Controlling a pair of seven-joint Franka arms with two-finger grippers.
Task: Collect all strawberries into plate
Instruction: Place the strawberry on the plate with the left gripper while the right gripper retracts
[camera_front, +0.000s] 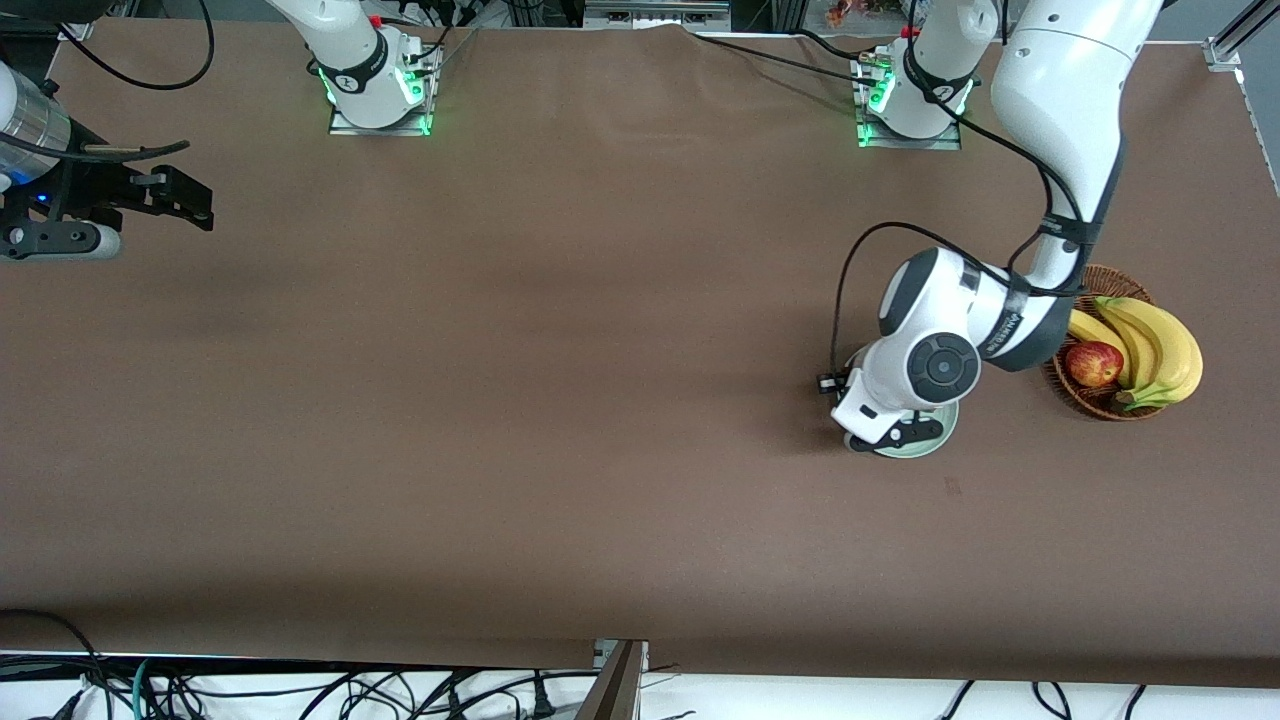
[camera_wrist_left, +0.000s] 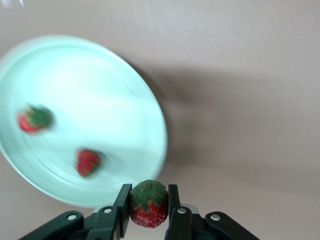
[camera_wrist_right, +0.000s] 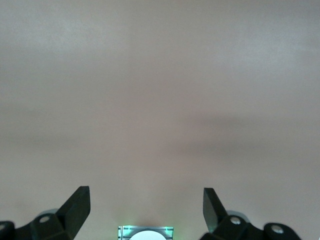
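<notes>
The pale mint-green plate (camera_wrist_left: 100, 75) holds two strawberries (camera_wrist_left: 34, 120) (camera_wrist_left: 89, 161). My left gripper (camera_wrist_left: 148, 200) is shut on the third strawberry (camera_wrist_left: 148, 205), green top outward, and holds it over the plate's rim. In the front view the left gripper (camera_front: 900, 438) hangs over the plate (camera_front: 935, 446) and hides most of it; no strawberries show there. My right gripper (camera_front: 185, 200) waits open and empty over the table at the right arm's end. In the right wrist view it (camera_wrist_right: 146, 205) shows mostly bare brown table.
A brown wicker basket (camera_front: 1110, 405) with bananas (camera_front: 1150, 345) and a red-yellow apple (camera_front: 1093, 363) stands beside the plate, toward the left arm's end of the table. The right arm's base (camera_wrist_right: 146, 233) shows between the right fingers.
</notes>
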